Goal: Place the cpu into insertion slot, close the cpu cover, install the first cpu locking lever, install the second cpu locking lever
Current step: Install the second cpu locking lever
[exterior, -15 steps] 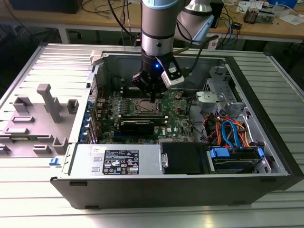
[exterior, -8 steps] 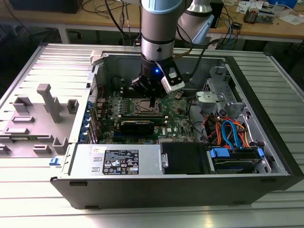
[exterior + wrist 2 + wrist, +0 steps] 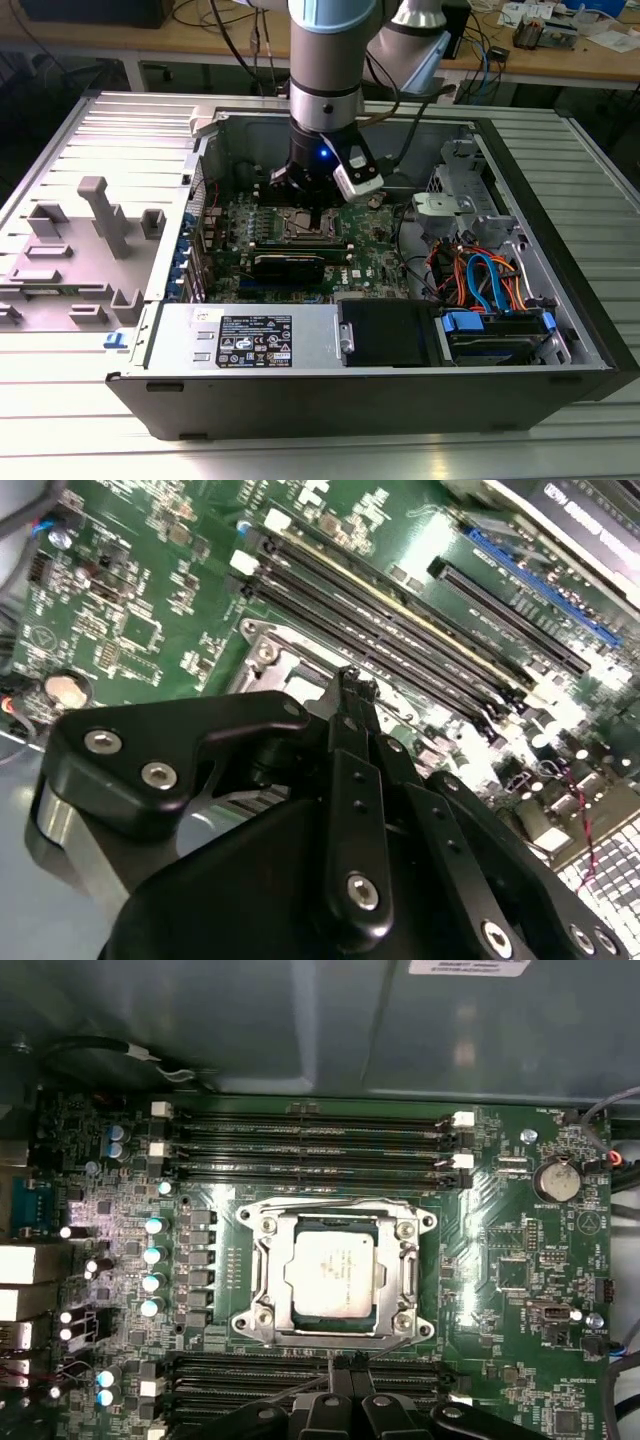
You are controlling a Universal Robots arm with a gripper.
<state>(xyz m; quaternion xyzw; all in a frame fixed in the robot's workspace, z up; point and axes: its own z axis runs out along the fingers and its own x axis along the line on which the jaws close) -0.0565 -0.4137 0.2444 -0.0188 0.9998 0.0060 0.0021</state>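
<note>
— Seen in the first wrist view: the cpu (image 3: 335, 1272), flat, square, matte silvery-grey on top, lying level in the insertion slot (image 3: 335, 1340). Edges parallel to the socket's edges; square, so no long axis to speak of.

— And around it?

— Ringed by the cpu cover (image 3: 268, 1272), a thin bright metal frame with a cut-out middle, lying flat over the chip's border, screw heads at its corners. Thin wire levers (image 3: 300, 1203) visible along two opposite sides of the frame; hard to tell whether latched.

— Surroundings?

— Green motherboard (image 3: 500, 1260), glossy and crowded with small components. Long narrow black memory slots (image 3: 300, 1145) running parallel on both sides of the socket. Round silver coin battery (image 3: 558, 1180) near one corner. All of it inside an open grey metal computer case (image 3: 130, 140) in the exterior view.

— The gripper?

— Black, angular, bolted plates; gripper (image 3: 348, 1370) poised just above the socket's edge, tips drawn together, nothing between them. Same closed, empty tips in the second wrist view, over the socket's metal rim.
</note>
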